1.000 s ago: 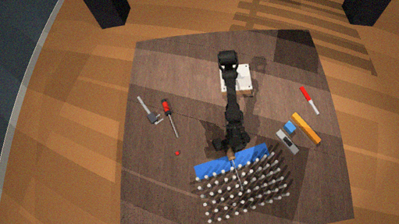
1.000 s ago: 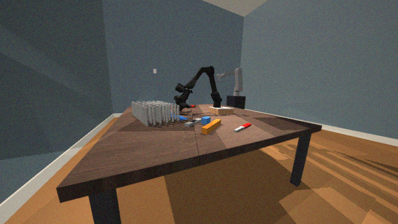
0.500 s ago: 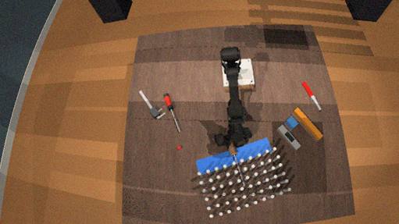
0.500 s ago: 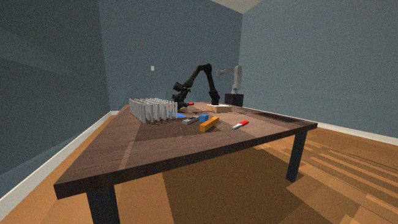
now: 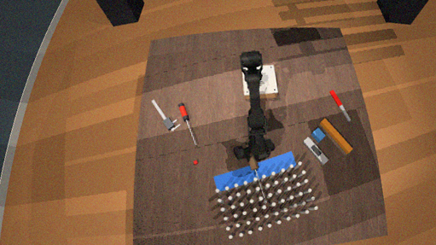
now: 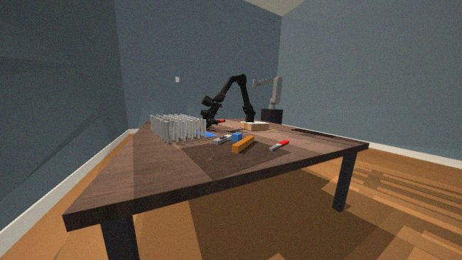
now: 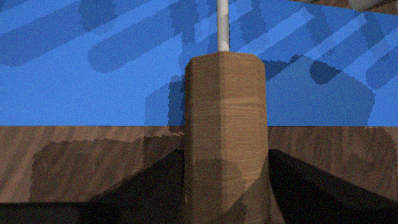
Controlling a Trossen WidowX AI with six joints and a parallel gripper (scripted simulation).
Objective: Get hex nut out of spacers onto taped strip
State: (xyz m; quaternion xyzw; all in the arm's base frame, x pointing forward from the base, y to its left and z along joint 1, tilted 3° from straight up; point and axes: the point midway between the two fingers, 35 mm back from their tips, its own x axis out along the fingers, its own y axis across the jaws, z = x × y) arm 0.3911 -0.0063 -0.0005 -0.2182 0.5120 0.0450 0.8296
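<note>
My gripper [image 5: 253, 159] [image 7: 225, 158] is shut on the wooden handle [image 5: 254, 164] [image 7: 225, 105] of a tool, just behind the blue taped strip [image 5: 227, 181] [image 6: 212, 135] [image 7: 45, 100]. The tool's thin metal rod [image 5: 258, 177] [image 7: 223, 25] passes over the strip and in among the standing spacers [image 5: 230, 236] [image 6: 167, 132], reaching about the middle of the field in the top view. The spacers that show look upright. The rod's far end is hard to make out between them. I cannot make out the hex nut in any view.
Left of the arm lie a caliper [image 5: 159, 111], a red screwdriver [image 5: 183, 111] and a small red ball [image 5: 196, 162]. To the right are a grey tool [image 5: 311, 145] [image 6: 221, 140], a blue block [image 5: 318, 134] [image 6: 237, 136], an orange bar [image 5: 336, 136] [image 6: 243, 143] and a red-handled tool [image 5: 336, 98] [image 6: 283, 143].
</note>
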